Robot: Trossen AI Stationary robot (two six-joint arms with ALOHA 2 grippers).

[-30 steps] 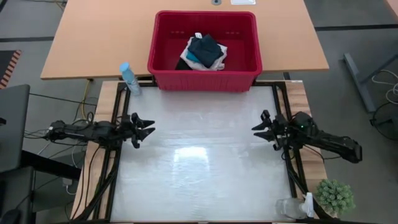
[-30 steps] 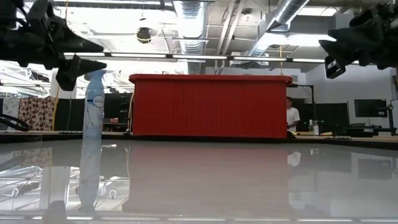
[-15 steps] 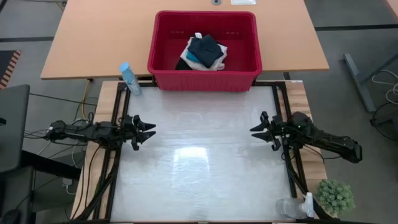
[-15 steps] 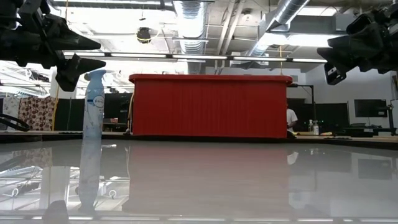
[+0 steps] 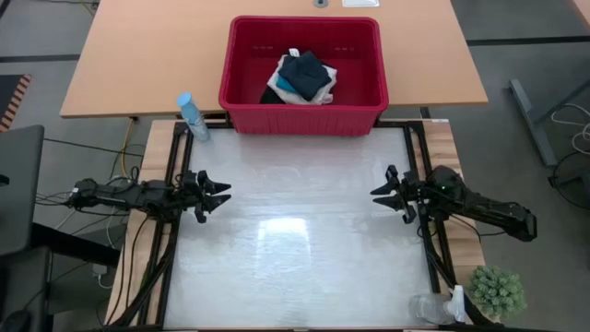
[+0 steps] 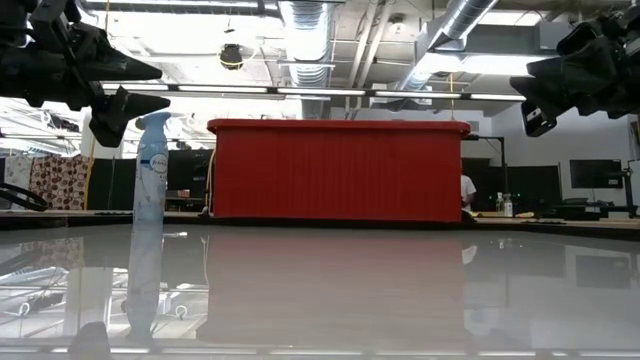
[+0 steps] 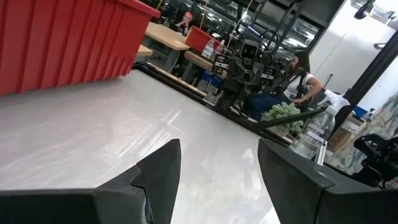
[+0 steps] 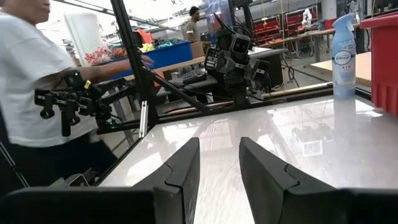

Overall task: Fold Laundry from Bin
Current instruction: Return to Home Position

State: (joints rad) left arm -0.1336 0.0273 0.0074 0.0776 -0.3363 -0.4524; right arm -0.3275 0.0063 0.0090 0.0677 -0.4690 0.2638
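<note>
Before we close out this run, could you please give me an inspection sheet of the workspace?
Surface: white table, glossy, reflecting ceiling lights.
Job's things: laundry piled inside the red bin at the table's far edge.
Clutter: spray bottle beside the bin; plant at the near-right corner.
Grippers: left gripper and right gripper open, empty, at opposite sides.
Cables: dark cables hang beside the left arm.
Surroundings: wooden desk behind; person in white shirt.

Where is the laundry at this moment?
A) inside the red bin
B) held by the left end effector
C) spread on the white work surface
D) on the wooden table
A: the high view shows the laundry piled inside the bin.
</note>
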